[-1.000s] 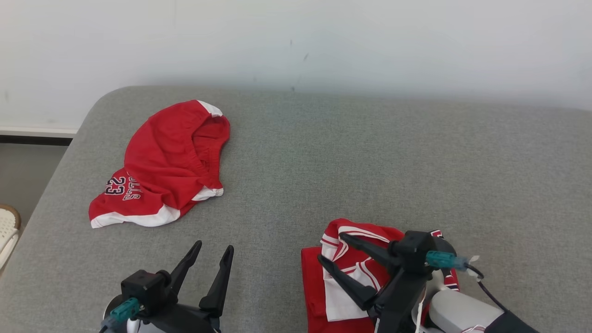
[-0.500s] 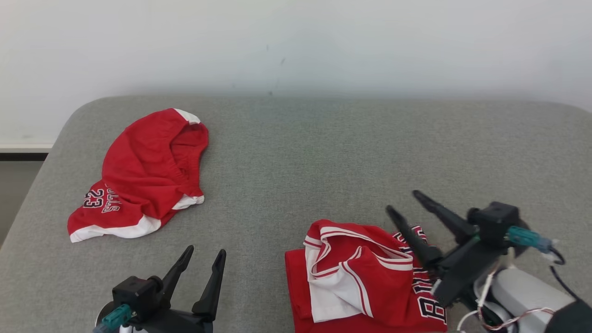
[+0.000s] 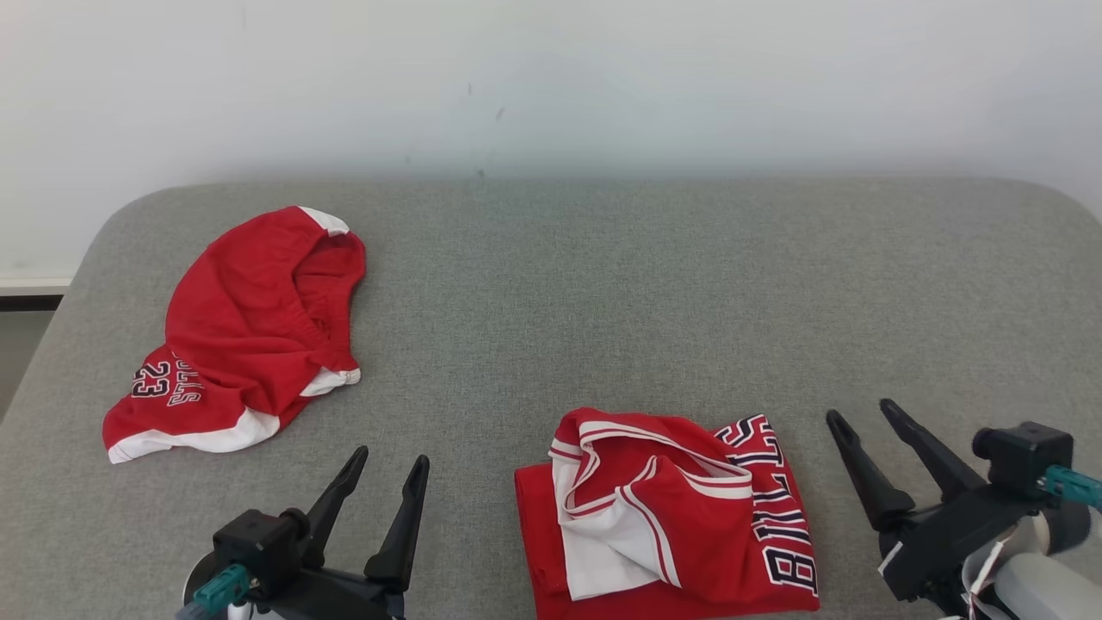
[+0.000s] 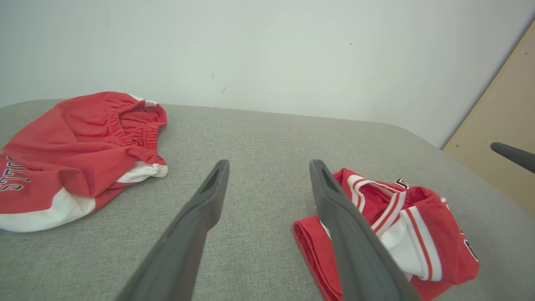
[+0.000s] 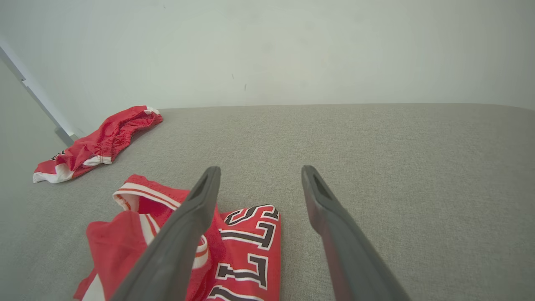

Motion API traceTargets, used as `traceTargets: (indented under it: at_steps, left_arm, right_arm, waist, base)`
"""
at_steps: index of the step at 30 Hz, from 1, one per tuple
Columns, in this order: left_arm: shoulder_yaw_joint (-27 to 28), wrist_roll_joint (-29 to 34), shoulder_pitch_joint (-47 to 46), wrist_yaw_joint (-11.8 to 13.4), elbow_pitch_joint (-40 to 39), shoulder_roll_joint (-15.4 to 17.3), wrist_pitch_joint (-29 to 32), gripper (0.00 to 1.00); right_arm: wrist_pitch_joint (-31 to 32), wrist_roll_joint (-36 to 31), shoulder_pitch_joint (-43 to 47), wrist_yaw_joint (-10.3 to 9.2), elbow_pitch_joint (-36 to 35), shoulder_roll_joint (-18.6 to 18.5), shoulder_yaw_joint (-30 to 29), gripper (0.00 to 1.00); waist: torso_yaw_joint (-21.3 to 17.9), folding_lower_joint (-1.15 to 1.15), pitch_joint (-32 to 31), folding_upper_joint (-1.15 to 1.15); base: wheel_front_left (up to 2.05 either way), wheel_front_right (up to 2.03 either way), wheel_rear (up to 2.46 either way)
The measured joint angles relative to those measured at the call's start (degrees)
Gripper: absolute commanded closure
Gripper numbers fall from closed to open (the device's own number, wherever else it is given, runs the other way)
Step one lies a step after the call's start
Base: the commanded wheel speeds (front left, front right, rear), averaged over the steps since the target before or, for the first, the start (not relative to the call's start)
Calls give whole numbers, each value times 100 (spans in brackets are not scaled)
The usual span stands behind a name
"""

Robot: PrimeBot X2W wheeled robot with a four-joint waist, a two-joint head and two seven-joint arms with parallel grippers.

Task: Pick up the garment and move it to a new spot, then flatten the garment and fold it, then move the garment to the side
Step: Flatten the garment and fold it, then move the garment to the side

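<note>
The red sleeveless jersey with white-and-red striped trim and black-and-white block lettering [image 3: 671, 517] [image 4: 418, 234] [image 5: 246, 251] lies folded into a compact, somewhat rumpled bundle at the near edge of the grey woven-fabric surface with rounded corners [image 3: 603, 301], a little right of the middle in the head view, its lettered side towards the robot's right and its striped openings on top. It is one of two garments on the surface. The other is a pair of red shorts with a white hem band, an elastic waistband and the number 23 printed near the hem [image 3: 241, 336] [image 4: 71, 142] [image 5: 96, 146], which lies crumpled and unfolded well apart from the jersey, towards the far left corner. Two grippers are in view, one on each side of the jersey, and neither touches it. The right gripper [image 3: 860, 410] [image 5: 260, 169] sits just to the jersey's right, its two long dark fingers spread moderately apart with only bare grey fabric between them and nothing in their hold. The left gripper [image 3: 392, 455] [image 4: 269, 164] sits near the jersey's left side, between the two garments and at the near edge, its fingers parted to a similar degree and likewise holding nothing. Behind the surface stands a plain white wall with a few small dark marks [image 3: 551, 77], and in the left wrist view a tan flat panel [image 4: 501, 138] rises at the far right.
</note>
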Motion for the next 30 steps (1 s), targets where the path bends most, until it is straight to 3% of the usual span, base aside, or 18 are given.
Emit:
traceTargets:
  at_steps: [7,15,23,30]
  left_arm:
    - [-19,112,-6,-2,-129,2,0,0]
    - [-42,188,-74,-8,-151,3,0,0]
    - [-27,189,-166,-56,-115,32,0,0]
    - [-14,189,-194,-57,-71,35,0,0]
  right_arm:
    - [0,513,265,148,280,87,-272,0]
    - [8,996,371,613,869,344,-279,0]
    - [213,1217,296,834,1396,653,-204,0]
    - [452,1406,94,916,1808,854,-118,0]
  waist:
    - [8,0,145,0]
    - [167,0,369,0]
    - [351,0,549,0]
    - [431,0,615,0]
  base:
    - [0,0,0]
    - [0,0,0]
    - [0,0,0]
    - [0,0,0]
